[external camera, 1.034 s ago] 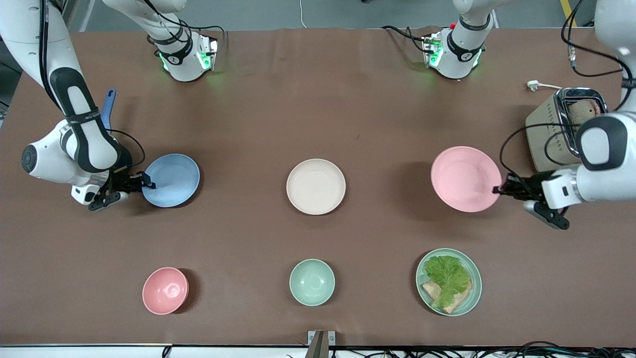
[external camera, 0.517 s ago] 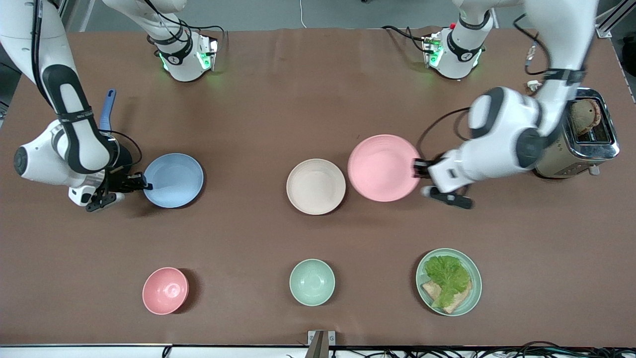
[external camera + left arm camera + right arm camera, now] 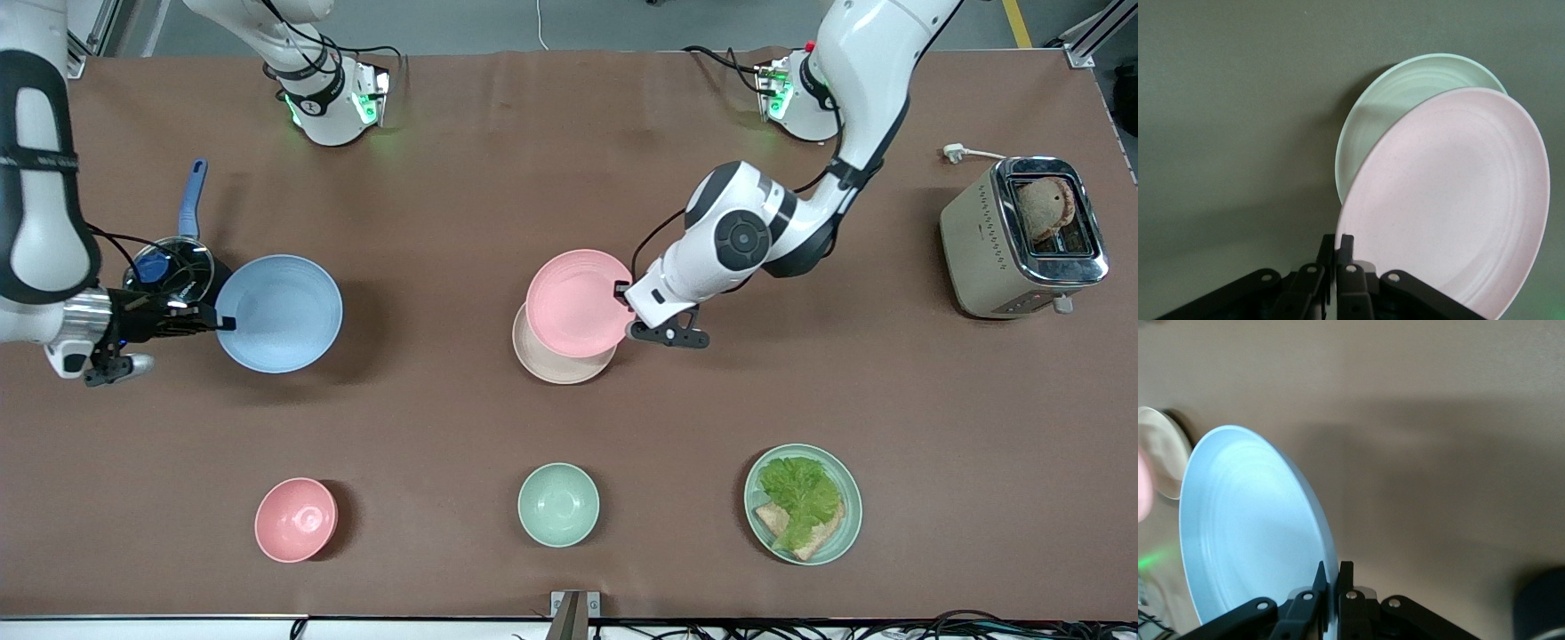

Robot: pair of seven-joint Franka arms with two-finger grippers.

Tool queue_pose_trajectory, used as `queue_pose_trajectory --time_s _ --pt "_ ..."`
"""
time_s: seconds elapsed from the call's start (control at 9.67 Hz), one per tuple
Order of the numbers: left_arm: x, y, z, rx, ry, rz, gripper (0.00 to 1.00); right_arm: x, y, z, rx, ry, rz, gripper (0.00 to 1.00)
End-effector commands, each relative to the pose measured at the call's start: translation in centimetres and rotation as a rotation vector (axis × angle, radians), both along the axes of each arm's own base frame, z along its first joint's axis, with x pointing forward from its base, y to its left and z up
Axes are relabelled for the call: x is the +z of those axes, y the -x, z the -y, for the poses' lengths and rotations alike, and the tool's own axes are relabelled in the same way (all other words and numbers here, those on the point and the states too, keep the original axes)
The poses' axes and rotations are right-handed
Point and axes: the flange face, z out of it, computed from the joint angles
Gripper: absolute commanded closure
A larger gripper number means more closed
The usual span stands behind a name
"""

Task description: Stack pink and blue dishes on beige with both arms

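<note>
My right gripper (image 3: pixel 220 322) is clamped on the blue plate's (image 3: pixel 279 313) rim, jaws pinched on its edge. The plate is now lifted off the tabletop (image 3: pixel 444 427) at the right arm's end, higher than 0.5 s ago, and it now hides the right edge of the blue-handled pan (image 3: pixel 173 253) beside it. In the right wrist view the plate (image 3: pixel 1251 533) tilts up from my jaws.

Mid-table, the beige plate (image 3: pixel 556 366) hasn't moved. My left gripper (image 3: pixel 622 293), jaws shut on the pink plate's (image 3: pixel 578 302) rim, has carried it in from beside the beige plate to over it, covering most of it, not yet set down. The left wrist view shows the pink plate (image 3: pixel 1451 200) overlapping the plate beneath.

Pink bowl (image 3: pixel 296 520), mint bowl (image 3: pixel 558 504), salad plate (image 3: pixel 803 504), toaster (image 3: pixel 1022 236): unchanged.
</note>
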Motion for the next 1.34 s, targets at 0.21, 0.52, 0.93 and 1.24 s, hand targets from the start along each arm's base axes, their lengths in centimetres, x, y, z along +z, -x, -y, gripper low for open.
queue_pose_trajectory --time_s 0.21,0.52,0.93,1.24 --pt "-5.5 -0.7 1.1 0.015 0.009 0.037 1.0 7.5 -1.2 -15.3 -0.142 0.074 -0.075 1.0" --pt "-6.7 -1.0 1.5 0.02 0.014 0.047 0.96 9.5 0.4 -24.5 -0.177 0.086 -0.104 1.0" --pt "-1.2 -3.7 -1.2 0.07 0.0 0.095 0.0 6.6 4.2 -33.0 -0.219 0.102 -0.088 1.0" --pt "14.6 -9.5 -9.6 0.099 -0.135 0.162 0.0 0.4 6.2 -37.7 -0.233 0.1 -0.003 0.99"
